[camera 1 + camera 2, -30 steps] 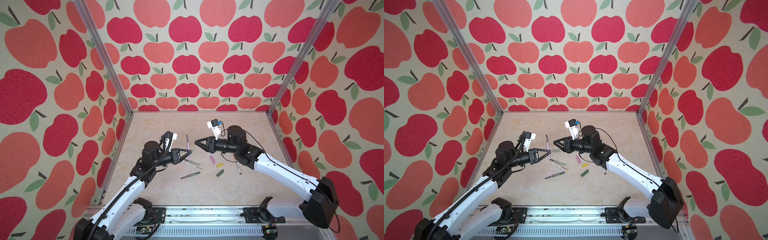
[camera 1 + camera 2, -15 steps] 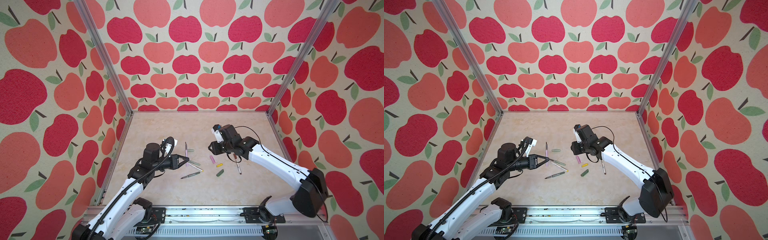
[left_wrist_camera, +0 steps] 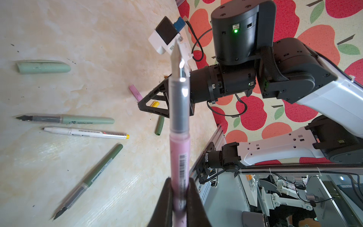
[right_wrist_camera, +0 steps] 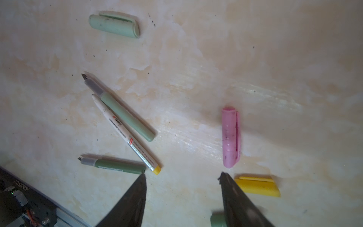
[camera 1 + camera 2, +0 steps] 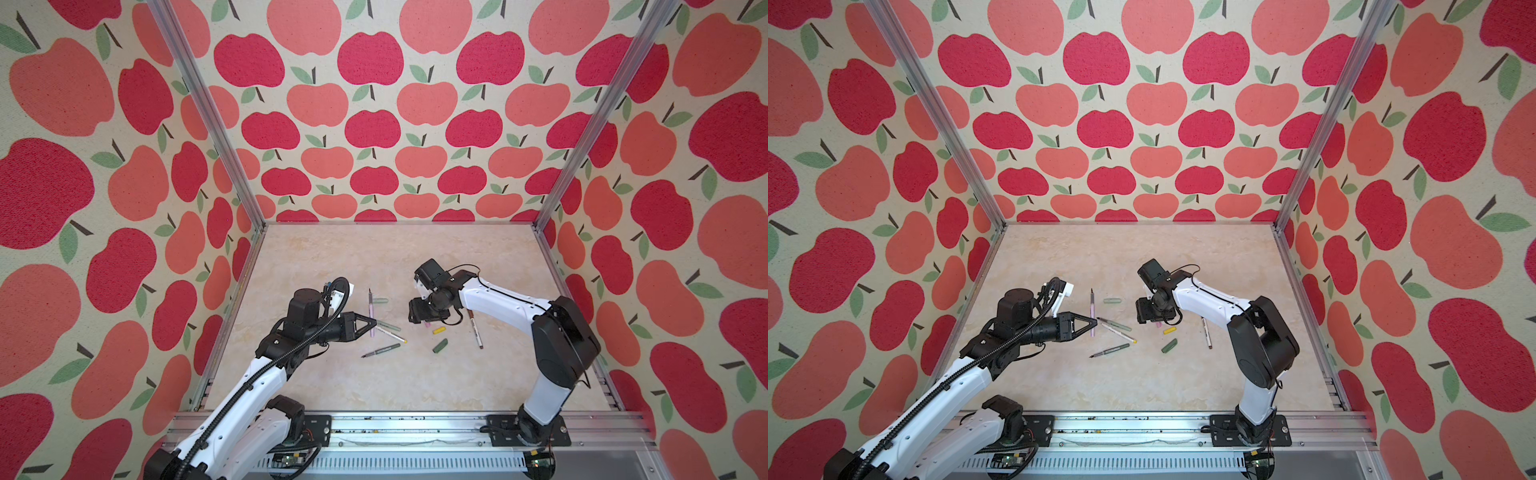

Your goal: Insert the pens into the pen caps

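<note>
We see the left fingers [image 5: 368,322] closed tight on the pink pen [image 3: 179,155], gripping it near the back end of its barrel. The pen sits crosswise to them, and in both top views its dark tip points toward the back wall. The right fingers [image 5: 417,316] are spread apart with nothing between them, pointing down, low over the surface [image 5: 374,257]; whether they touch it we cannot tell. In the right wrist view one fingertip sits just beside the near end of the pink cap [image 4: 230,137], which lies flat ahead of the gap. The yellow cap [image 4: 257,186] lies right by that same finger's outer side. The other fingertip is close to the back ends of the dark green pen [image 4: 117,166] and the white pen with a yellow end [image 4: 125,133]. That white pen lies side by side with the pale green pen [image 4: 125,116], between the two arms. The pale green cap [image 5: 379,300] lies farther back, just beside the pink pen's front part in the top views. The dark green cap [image 5: 440,345] lies near the yellow one, toward the front. A white pen with brown [image 5: 476,330] lies apart from the rest, beside the right arm. Every cap we see but the brown one lies off its pen. Apple-print walls [image 5: 374,124] close in the surface on three sides.
</note>
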